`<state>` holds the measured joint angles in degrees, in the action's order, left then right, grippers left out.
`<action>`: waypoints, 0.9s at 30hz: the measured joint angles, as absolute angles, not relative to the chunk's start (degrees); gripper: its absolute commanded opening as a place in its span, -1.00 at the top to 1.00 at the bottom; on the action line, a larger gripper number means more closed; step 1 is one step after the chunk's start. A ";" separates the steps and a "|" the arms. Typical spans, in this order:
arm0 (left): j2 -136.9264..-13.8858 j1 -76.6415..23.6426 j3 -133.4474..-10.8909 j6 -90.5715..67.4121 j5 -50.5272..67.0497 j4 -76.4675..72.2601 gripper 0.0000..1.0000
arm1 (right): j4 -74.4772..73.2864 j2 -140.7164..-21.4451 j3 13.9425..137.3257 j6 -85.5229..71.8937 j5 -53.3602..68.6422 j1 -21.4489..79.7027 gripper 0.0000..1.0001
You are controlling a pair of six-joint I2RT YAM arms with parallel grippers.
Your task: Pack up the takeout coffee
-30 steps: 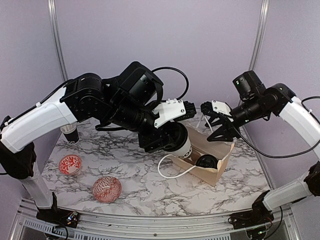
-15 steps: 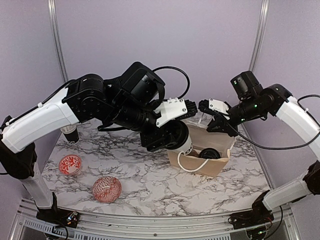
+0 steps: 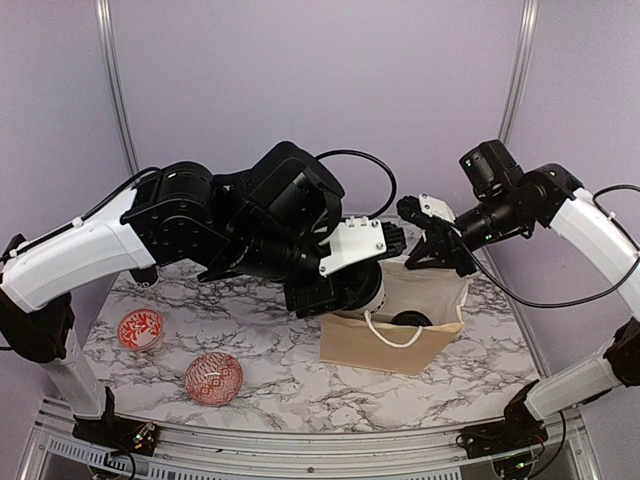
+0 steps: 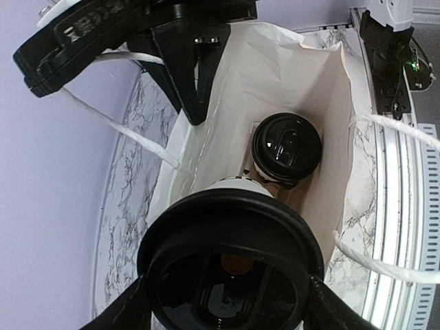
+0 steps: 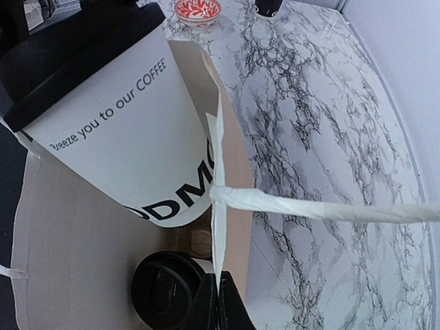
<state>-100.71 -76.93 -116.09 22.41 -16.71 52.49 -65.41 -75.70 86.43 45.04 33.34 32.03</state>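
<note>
— Two cups are in play here, so which step is this?
— Loading the bag. The left gripper (image 4: 227, 309) grasps a lidded cup (image 5: 117, 137) near its lid and holds it tilted at the mouth of the bag (image 3: 385, 345), with the base past the rim. The right gripper (image 5: 218, 309) is clenched on the bag's rim, pinching the paper just beside a white handle (image 5: 323, 206), and that props the mouth open. From those pinching fingers, the held cup sits up and to the left, close by.
— And the other cup?
— The other cup (image 4: 287, 148) stands down inside the bag, beyond and below the left gripper. Something brown shows at its foot. I take it for the carrier (image 5: 191, 240), though most of it is hidden.
— What does the next move call for?
— As I judge it, the held cup must come upright and go down beside the other cup, into the carrier's free pocket, without knocking that lid. The pocket is hidden behind the held cup, so I can't tell how well they line up. The rim needs to be held taut, because slack paper could fold against the cup. The left fingers should let go only once the base is seated.
</note>
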 measured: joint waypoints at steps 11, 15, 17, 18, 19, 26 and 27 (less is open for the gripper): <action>-102.98 -81.73 -112.81 24.25 -24.12 52.90 -0.22 | -67.26 -76.66 87.09 45.87 37.69 33.43 0.93; -103.48 -81.71 -112.62 24.21 -23.88 53.39 -0.22 | -67.85 -76.88 88.09 46.37 39.20 34.00 0.69; -103.57 -81.73 -112.62 24.21 -23.40 53.47 -0.22 | -68.42 -76.93 88.60 46.92 40.47 34.09 0.49; -103.63 -81.73 -112.64 24.08 -23.00 53.47 -0.22 | -68.99 -76.95 88.97 47.42 41.30 34.13 0.41; -103.70 -81.73 -112.64 24.01 -22.92 53.52 -0.22 | -69.67 -76.95 89.36 47.88 42.24 34.15 0.33; -105.58 -82.83 -112.71 22.70 -22.94 55.33 -0.21 | -73.17 -75.99 94.52 49.74 44.62 33.76 -0.10; -106.00 -83.22 -112.73 22.44 -23.22 55.75 -0.20 | -73.38 -75.66 95.55 49.69 44.97 33.43 -0.14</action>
